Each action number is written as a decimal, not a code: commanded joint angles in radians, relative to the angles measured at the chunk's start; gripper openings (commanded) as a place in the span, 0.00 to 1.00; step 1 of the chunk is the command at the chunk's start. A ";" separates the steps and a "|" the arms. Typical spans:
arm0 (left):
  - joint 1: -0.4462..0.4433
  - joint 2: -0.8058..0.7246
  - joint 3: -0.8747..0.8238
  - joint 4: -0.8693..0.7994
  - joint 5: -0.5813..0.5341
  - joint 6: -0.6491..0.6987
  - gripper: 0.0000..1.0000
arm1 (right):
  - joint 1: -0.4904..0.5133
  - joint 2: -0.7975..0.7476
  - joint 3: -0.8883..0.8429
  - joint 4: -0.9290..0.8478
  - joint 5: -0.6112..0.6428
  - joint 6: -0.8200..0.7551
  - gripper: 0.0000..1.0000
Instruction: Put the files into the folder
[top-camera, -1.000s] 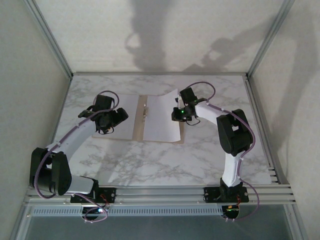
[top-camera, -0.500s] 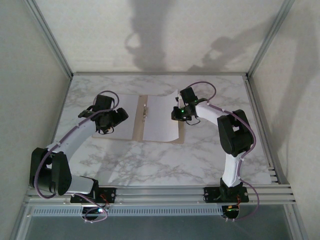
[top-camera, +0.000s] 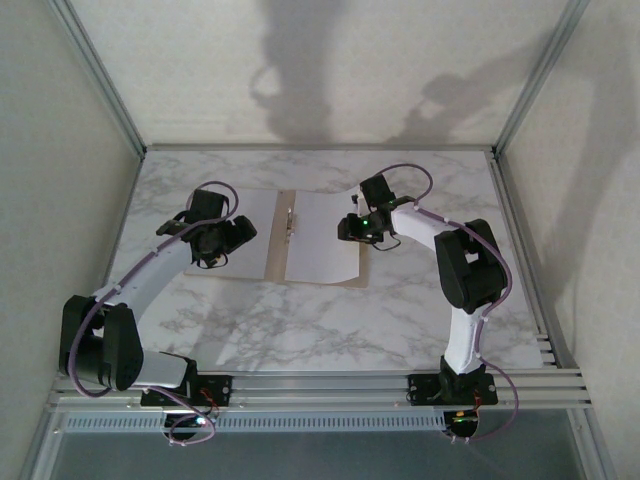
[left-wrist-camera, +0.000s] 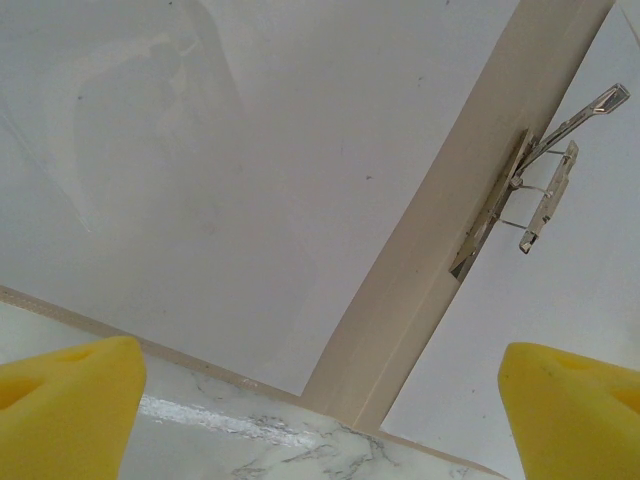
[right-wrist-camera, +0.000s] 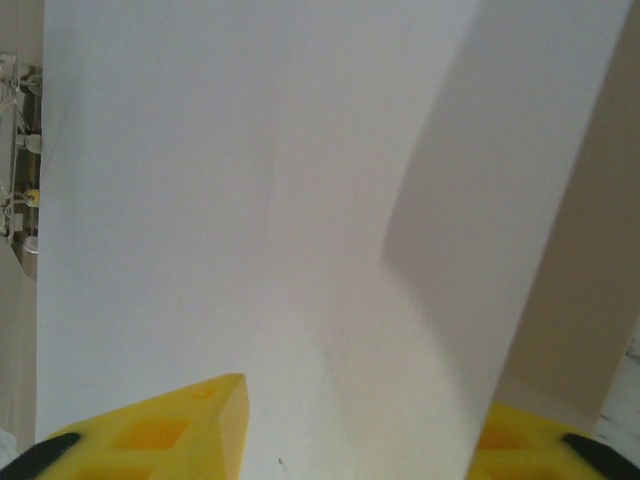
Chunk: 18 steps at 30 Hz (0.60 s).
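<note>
The tan folder (top-camera: 281, 240) lies open flat on the marble table, with its metal clip (left-wrist-camera: 532, 192) on the spine. White files lie on both halves: one sheet (top-camera: 257, 258) on the left, another (top-camera: 320, 240) on the right. My left gripper (top-camera: 222, 240) hovers over the left sheet, and its yellow fingertips (left-wrist-camera: 70, 405) stand wide apart with nothing between them. My right gripper (top-camera: 351, 227) is at the right sheet's right edge. In the right wrist view it is open (right-wrist-camera: 360, 440); the sheet (right-wrist-camera: 250, 200) curves up in front of its fingers.
The marble table (top-camera: 300, 330) extends in front of the folder. Metal frame posts (top-camera: 100, 75) and plain walls close in the sides and back. A rail (top-camera: 320, 385) carrying both arm bases runs along the near edge.
The right gripper's jaws have opened. The right sheet's far corner is still raised, and the gripper has shifted slightly left. The left arm has stayed still.
</note>
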 joint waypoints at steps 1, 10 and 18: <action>0.011 0.003 -0.011 -0.023 -0.005 0.010 0.91 | -0.004 -0.019 0.021 -0.044 0.008 -0.006 0.48; 0.010 0.003 -0.009 -0.022 -0.003 0.011 0.91 | -0.006 -0.027 0.067 -0.120 0.048 -0.029 0.56; 0.010 0.000 -0.007 -0.019 -0.004 0.008 0.91 | -0.007 -0.026 0.087 -0.163 0.078 -0.030 0.57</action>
